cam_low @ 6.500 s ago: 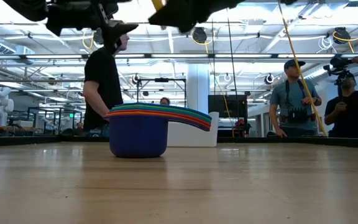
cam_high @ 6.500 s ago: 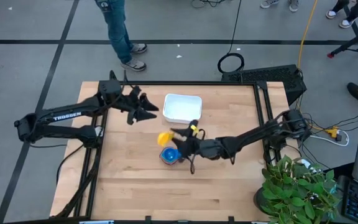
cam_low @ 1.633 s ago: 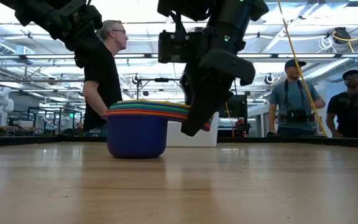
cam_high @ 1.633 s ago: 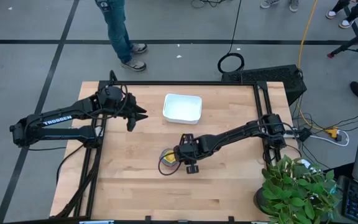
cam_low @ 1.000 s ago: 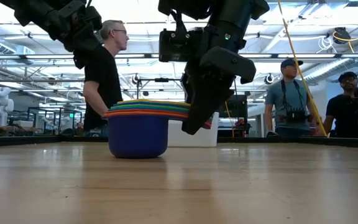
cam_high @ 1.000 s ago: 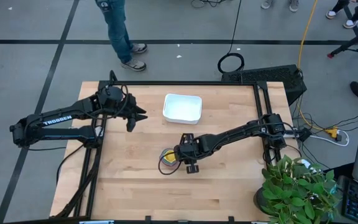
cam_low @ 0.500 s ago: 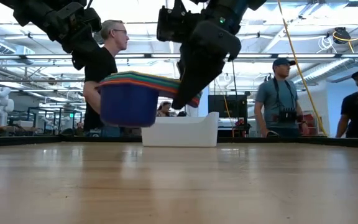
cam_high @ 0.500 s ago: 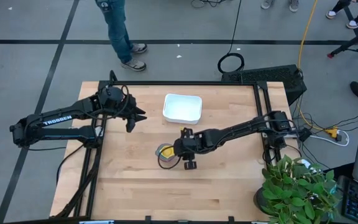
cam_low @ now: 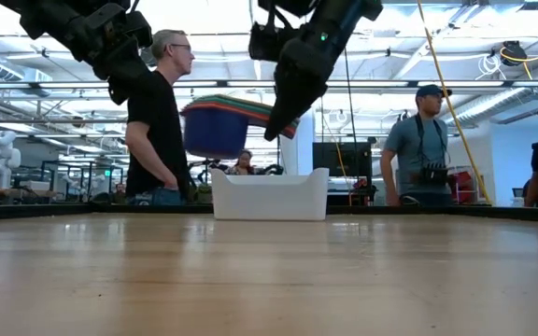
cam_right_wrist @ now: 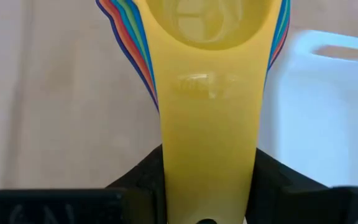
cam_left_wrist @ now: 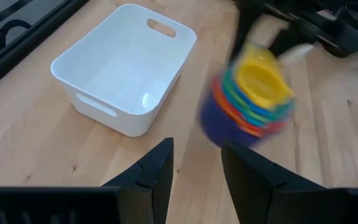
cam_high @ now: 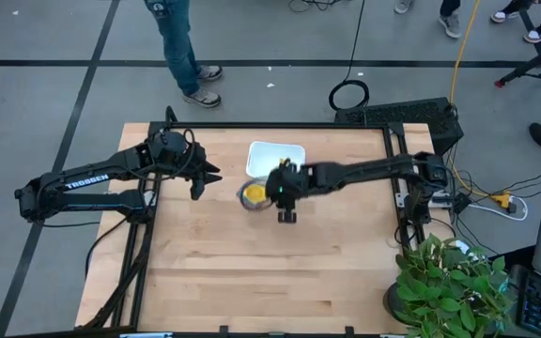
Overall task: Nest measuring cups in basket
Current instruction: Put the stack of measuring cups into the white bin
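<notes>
- Yellow-topped measuring cups (cam_high: 252, 193) hung nested beside the basket (cam_high: 276, 153), near the surface's far edge.
- Low: right gripper (cam_low: 271, 129) carried them aloft.
- Left wrist: left gripper (cam_left_wrist: 196, 163) waited, jaws parted, empty.
- Right wrist: jaws pinched the stacked handles; light, stiff, probably slippery plastic.

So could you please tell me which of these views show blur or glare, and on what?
Left wrist view: the stack of cups is smeared by motion, while the basket stays sharp. Right wrist view: the yellow handle is fairly sharp, with a small glint, but the basket and table behind are blurred by motion. Low view: bright ceiling lights leave both arms as dark silhouettes. High view: evenly lit.
</notes>
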Robot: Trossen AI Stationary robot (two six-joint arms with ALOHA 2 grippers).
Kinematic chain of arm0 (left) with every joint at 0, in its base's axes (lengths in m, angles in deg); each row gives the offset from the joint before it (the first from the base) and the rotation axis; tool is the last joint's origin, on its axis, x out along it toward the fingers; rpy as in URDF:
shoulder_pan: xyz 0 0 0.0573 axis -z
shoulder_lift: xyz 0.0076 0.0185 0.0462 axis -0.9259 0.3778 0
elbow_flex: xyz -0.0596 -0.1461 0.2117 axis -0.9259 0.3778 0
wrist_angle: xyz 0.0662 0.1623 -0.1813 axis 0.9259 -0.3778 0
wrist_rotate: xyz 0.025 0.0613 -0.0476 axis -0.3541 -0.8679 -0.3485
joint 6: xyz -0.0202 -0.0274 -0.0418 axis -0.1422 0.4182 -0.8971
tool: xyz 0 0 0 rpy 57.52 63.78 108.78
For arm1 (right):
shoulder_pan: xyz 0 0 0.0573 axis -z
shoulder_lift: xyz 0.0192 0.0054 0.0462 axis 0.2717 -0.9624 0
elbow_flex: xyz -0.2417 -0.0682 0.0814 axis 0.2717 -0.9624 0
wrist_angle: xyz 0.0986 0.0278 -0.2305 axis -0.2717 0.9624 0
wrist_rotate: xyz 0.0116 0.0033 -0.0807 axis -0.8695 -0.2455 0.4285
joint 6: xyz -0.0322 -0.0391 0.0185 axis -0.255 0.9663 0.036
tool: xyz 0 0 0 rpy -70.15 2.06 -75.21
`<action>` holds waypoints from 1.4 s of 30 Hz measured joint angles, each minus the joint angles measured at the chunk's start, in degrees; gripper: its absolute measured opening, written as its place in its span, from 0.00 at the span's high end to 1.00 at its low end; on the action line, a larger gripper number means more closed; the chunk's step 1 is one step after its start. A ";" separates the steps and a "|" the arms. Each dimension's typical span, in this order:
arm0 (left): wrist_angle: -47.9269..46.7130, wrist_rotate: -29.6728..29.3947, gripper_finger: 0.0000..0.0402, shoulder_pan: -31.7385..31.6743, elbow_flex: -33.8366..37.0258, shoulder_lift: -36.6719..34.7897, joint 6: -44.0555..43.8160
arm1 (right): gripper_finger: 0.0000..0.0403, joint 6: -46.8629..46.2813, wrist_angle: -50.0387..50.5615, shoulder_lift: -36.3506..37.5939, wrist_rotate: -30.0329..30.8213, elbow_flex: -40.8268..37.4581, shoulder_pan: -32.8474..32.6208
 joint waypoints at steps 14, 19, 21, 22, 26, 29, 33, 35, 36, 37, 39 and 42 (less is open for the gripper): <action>-0.81 0.02 0.66 0.00 0.00 -0.02 0.32 | 0.69 8.79 2.71 3.07 0.02 -0.51 16.62; -0.99 0.04 0.66 0.00 0.00 -0.02 0.99 | 0.69 9.85 -1.60 3.01 -5.07 -5.39 19.67; -0.99 0.02 0.66 0.00 0.00 0.00 1.11 | 0.69 9.84 -5.27 2.97 -6.05 -8.50 20.29; -0.99 0.04 0.66 0.00 0.00 -0.02 1.12 | 0.69 9.79 -7.27 2.98 -6.11 -10.08 20.43; -0.96 0.02 0.66 0.00 0.00 -0.01 1.15 | 0.69 9.49 -15.20 2.99 -6.13 -16.09 20.46; -0.94 0.02 0.66 0.00 0.00 -0.02 1.18 | 0.69 9.20 -19.04 2.99 -6.30 -18.86 20.39; -0.70 -1.41 0.66 0.00 0.00 -0.01 1.25 | 0.69 9.06 -21.30 3.10 -6.36 -21.58 20.42; -0.52 -1.66 0.66 0.00 0.00 -0.02 1.25 | 0.69 9.07 -22.48 3.19 -6.30 -22.13 20.42; -0.28 -1.66 0.66 0.00 0.00 -0.02 1.25 | 0.69 9.12 -22.63 3.19 -6.28 -22.28 20.42; -0.06 -1.66 0.66 0.00 0.00 -0.01 1.25 | 0.69 9.26 -22.61 3.19 -6.28 -22.32 20.42; 0.39 -1.66 0.66 0.02 0.00 -0.02 1.22 | 0.61 9.61 -22.84 3.19 -6.28 -22.32 20.42; 0.59 -1.66 0.66 0.00 0.00 -0.02 1.22 | 0.45 9.40 -24.06 3.19 -6.12 -22.34 20.42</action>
